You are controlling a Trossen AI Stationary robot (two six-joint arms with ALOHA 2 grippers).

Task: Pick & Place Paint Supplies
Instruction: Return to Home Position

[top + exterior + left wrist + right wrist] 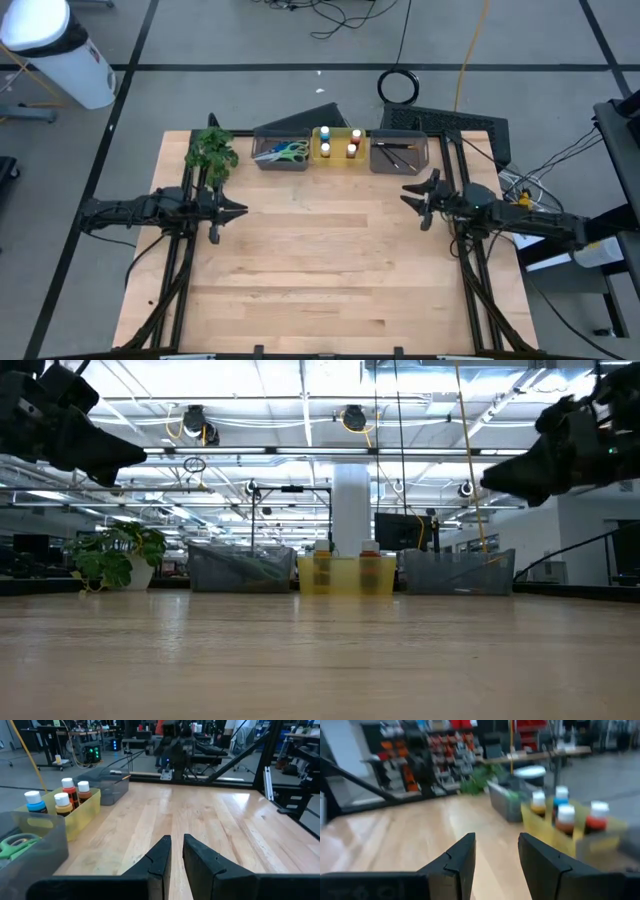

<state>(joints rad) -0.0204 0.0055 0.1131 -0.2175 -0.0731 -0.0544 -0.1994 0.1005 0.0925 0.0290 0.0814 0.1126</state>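
Several white-capped paint bottles [338, 143] [62, 800] [565, 812] stand in a yellow bin [338, 157] at the table's far edge. Scissors with green and blue handles [285, 152] lie in the grey bin [262, 160] to its left. Thin dark brushes [395, 152] lie in the grey bin [424, 162] to its right. My left gripper [240, 210] [176, 840] hovers level over the table's left side, its fingers nearly together and empty. My right gripper [412, 198] [496, 840] hovers level over the right side, open and empty.
A green leafy plant [212, 152] [115, 555] stands at the far left corner, close to my left arm. The three bins line the far edge [350, 572]. Bare wooden table [320, 270] stretches between the two grippers and toward the near edge.
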